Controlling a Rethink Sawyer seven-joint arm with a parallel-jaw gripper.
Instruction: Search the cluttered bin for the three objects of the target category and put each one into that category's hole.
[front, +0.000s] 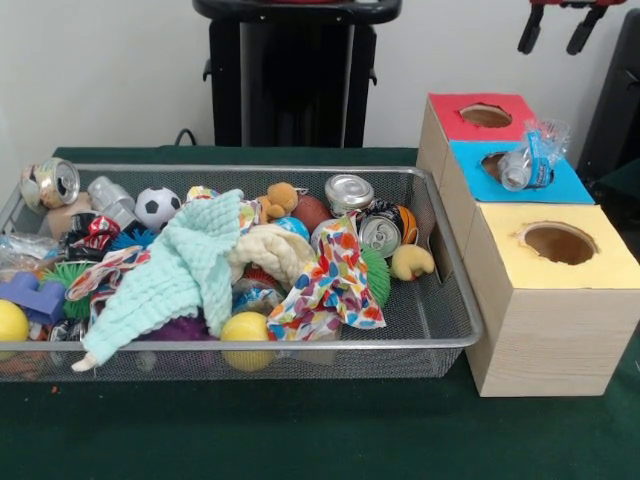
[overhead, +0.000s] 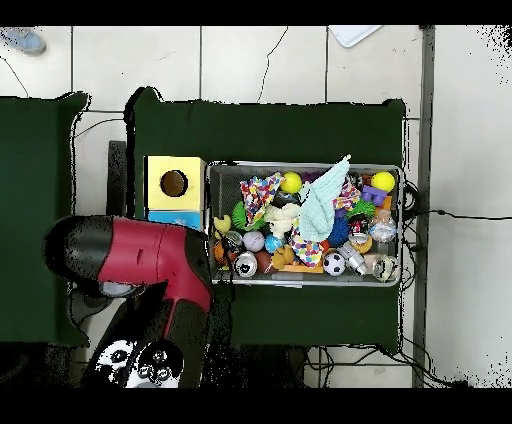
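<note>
Yellow-topped box (front: 545, 300) nearest, bottle (front: 530, 160) on blue hole (front: 493, 163), gripper (front: 558, 30) above, empty, spread.

A wide, shallow silver wire-mesh basket with a thick metal rim (front: 440, 262) sits on the green counter, heaped with clutter. At its 3 o'clock, touching its end, stand three pale wood boxes. The middle box carries a round dark hole in a bright blue square surround (front: 492, 163). One small clear, crumpled plastic bottle with a blue-and-white label (front: 530, 160) lies on its side across that hole, partly covering it.
</note>
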